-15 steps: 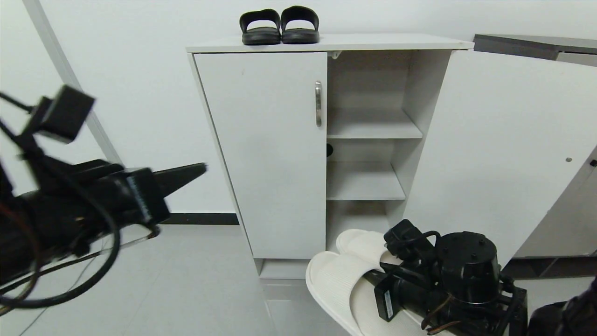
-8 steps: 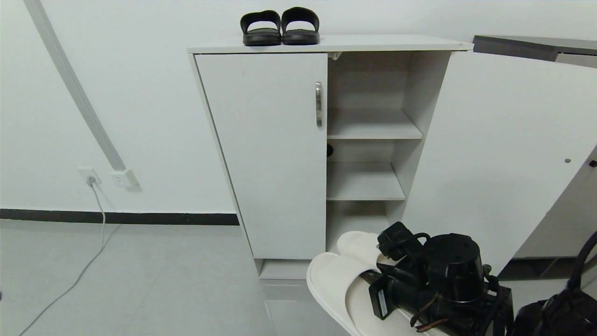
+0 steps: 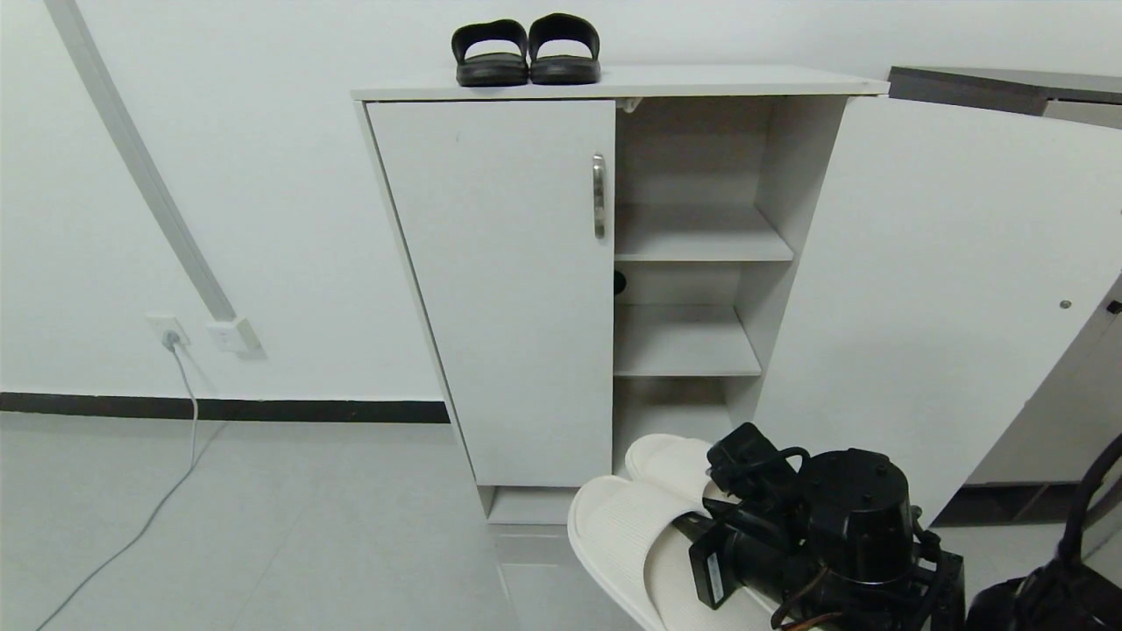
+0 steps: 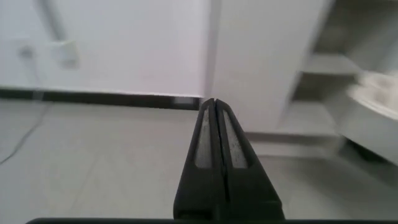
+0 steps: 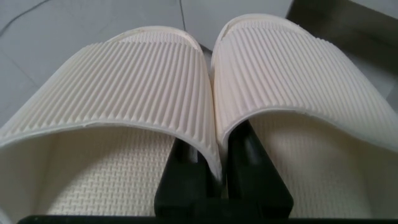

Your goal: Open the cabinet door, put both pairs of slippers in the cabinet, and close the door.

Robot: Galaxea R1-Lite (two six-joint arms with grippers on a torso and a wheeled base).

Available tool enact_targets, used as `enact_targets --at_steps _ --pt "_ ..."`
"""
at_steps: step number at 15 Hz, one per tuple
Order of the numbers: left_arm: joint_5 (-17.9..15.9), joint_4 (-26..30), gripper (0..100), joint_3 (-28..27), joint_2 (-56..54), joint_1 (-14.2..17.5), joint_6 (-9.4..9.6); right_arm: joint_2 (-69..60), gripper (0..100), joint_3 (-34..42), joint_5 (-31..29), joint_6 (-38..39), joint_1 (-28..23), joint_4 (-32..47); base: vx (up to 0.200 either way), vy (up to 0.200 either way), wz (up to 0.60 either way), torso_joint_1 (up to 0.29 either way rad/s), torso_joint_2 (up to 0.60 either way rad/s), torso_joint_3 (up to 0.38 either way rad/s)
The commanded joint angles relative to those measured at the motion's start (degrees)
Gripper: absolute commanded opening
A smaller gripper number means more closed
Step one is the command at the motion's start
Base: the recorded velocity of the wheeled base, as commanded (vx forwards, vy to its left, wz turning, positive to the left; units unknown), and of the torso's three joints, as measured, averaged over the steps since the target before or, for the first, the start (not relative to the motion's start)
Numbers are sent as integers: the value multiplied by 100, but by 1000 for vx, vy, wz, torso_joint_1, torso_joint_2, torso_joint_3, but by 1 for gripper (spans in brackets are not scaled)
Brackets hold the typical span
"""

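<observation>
**White pair held at the open cabinet, black pair waiting on top**

The white cabinet [image 3: 701, 81] is standing against the wall, and its right door [image 3: 929, 280] is hanging wide open while the left door [image 3: 500, 289] is sitting shut. Inside the open half, the upper shelf [image 3: 697, 241] and the lower shelf [image 3: 684, 346] are both showing bare boards, with a bottom compartment under them.

Down low, the white slippers [image 3: 631, 526] are hovering side by side just in front of that bottom compartment, toes pointing toward the cabinet. The right gripper [image 5: 219, 168] is carrying them: its dark fingers [image 5: 186, 180] are reaching in under the ribbed straps and clamping the two touching inner edges between them.

The black slippers [image 3: 526, 51] are sitting on the cabinet's top board, side by side near its left half, well apart from the white pair.

The left gripper [image 4: 214, 109] is hanging over the grey floor [image 3: 263, 526] with its tip toward the cabinet's base, fingers pressed flat together and gripping nothing.

Smaller bits: a metal handle [image 3: 599, 195] is standing upright on the shut door's inner edge, and a cable [image 3: 166, 456] is trailing down from a wall socket [image 3: 166, 331].
</observation>
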Motion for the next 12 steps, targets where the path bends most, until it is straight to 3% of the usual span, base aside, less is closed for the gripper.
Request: enact_targets --at_steps 1,3,6,10,12 --pt "-143 227 0 22 -258 51 256 21 0 13 3 -1 7 -15 0 0 0 0 0 0" --pt "-240 244 0 4 -258 51 344 29 0 13 3 -1 16 -15 0 0 0 0 0 0" --pt "-222 209 0 13 -258 51 212 179 0 -172 -234 25 78 -41 0 0 0 0 0 0" --pt "-213 209 0 13 -258 51 168 759 0 -1103 -1711 52 227 -15 0 0 0 0 0 0" --pt "-213 209 0 13 -258 51 168 873 0 -1314 -2071 52 262 3 0 0 0 0 0 0"
